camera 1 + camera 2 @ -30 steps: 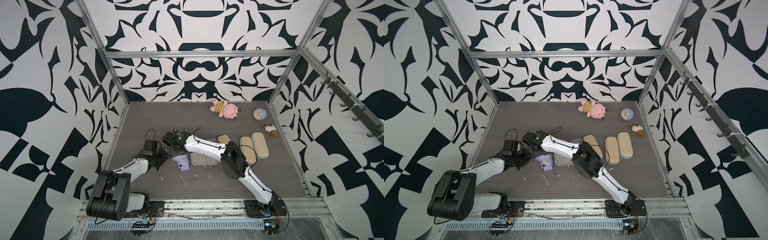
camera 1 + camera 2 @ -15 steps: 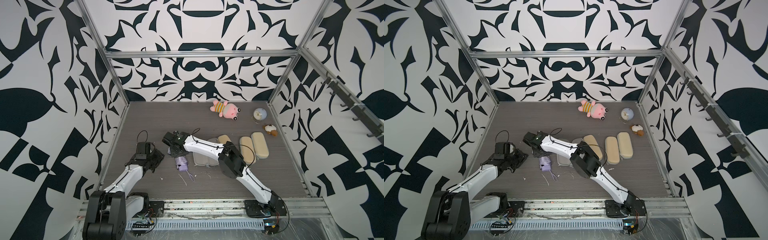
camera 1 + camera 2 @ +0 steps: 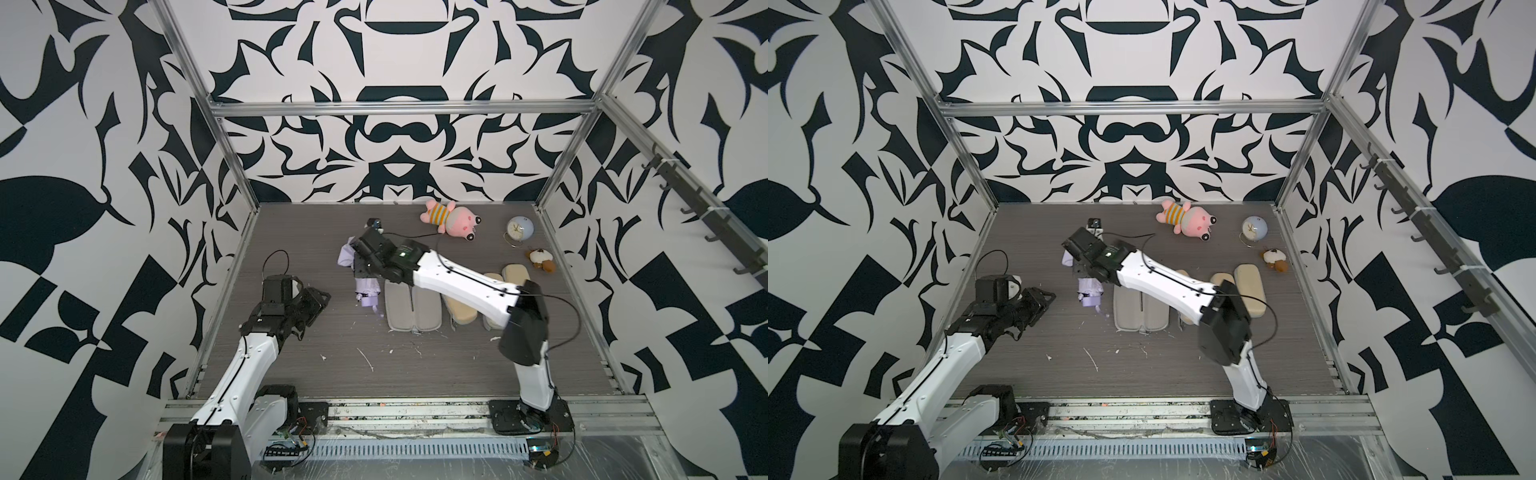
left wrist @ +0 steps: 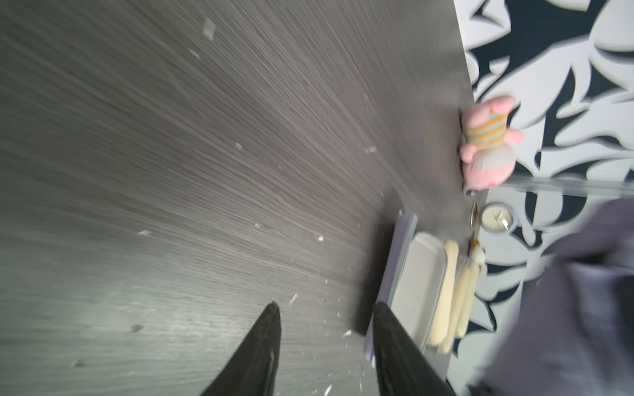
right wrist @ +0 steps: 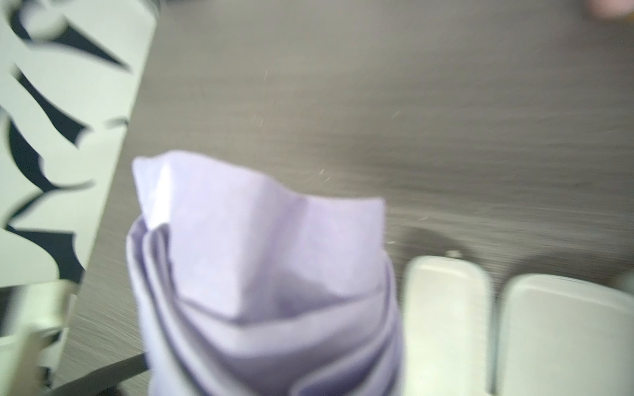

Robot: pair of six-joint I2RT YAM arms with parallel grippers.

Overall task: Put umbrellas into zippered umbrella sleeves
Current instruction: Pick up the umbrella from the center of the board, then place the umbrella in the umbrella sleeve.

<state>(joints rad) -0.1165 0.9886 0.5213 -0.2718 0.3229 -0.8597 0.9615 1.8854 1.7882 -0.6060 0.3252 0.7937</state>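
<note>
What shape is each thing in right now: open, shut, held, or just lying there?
purple umbrella: folded, gripped by the right claw.
right claw: closed on the purple umbrella.
left claw: open, empty.
grey-lined case: spread open, nothing inside.
beige cases: three, all closed; contents hidden.
pink pig toy: lying on its side.

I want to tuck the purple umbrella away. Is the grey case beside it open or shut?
Open: the pale grey oblong clamshell case lies flat, both halves spread side by side, looking empty.
</note>
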